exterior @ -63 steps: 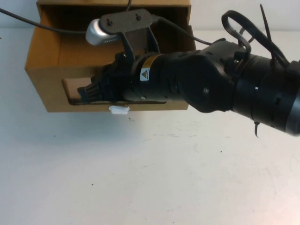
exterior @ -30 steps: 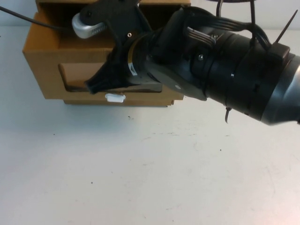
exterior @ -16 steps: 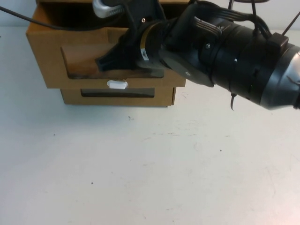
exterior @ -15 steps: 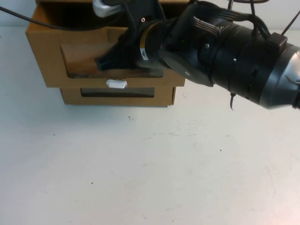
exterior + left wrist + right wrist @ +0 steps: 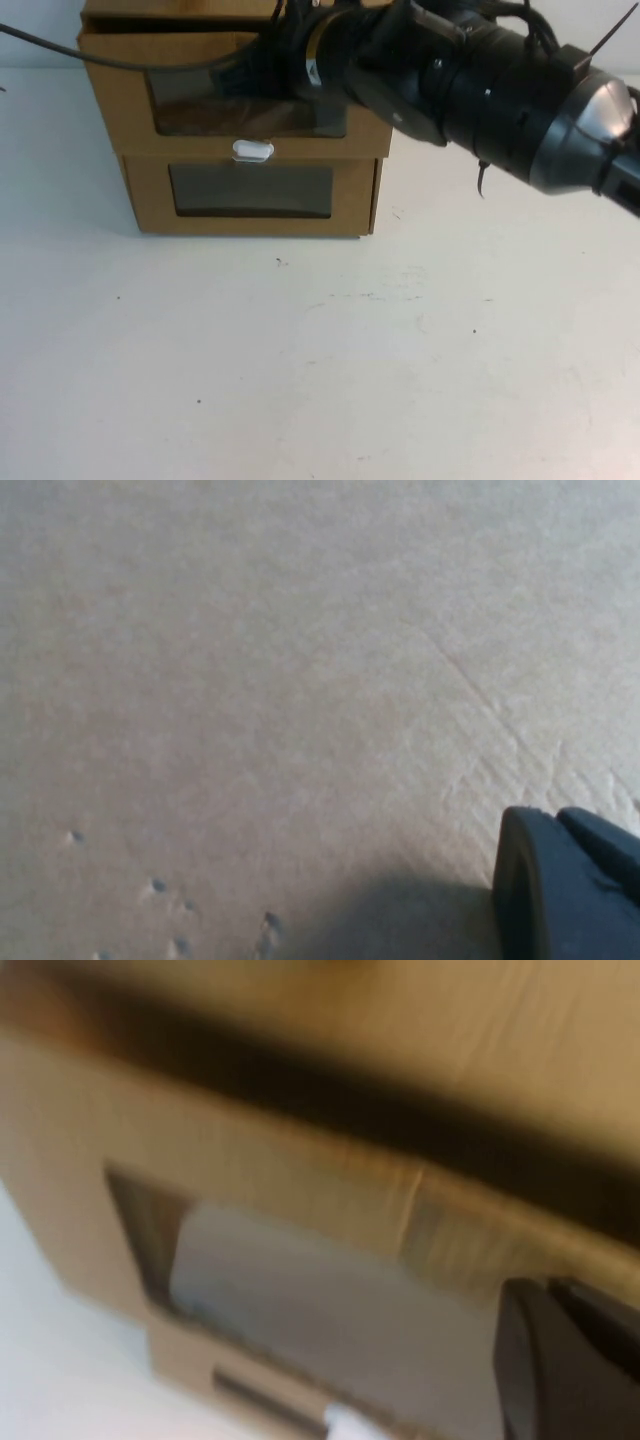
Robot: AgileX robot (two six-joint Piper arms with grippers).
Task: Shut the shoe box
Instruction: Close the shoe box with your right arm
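The shoe box [image 5: 115, 100] is the upper of two stacked brown boxes, with a clear window [image 5: 200, 110] and a white pull tab [image 5: 252, 151] under it. Its front stands almost level with the front of the box below, and a dark slit shows along its top edge. My right gripper [image 5: 262, 72] is shut and rests against the window area, with the arm coming in from the right. In the right wrist view the box front [image 5: 250, 1160] fills the picture close to the right gripper [image 5: 552, 1298]. My left gripper [image 5: 556, 822] is shut over bare table and is out of the high view.
A like brown box [image 5: 150, 205] with its own window sits under the shoe box. A black cable [image 5: 60, 50] runs across the box top from the left. The white table [image 5: 320, 350] stretches in front of the boxes.
The right gripper has pushed the shoe box's drawer front away from me, from well out over the lower box to nearly level with it. The arm has followed it back.
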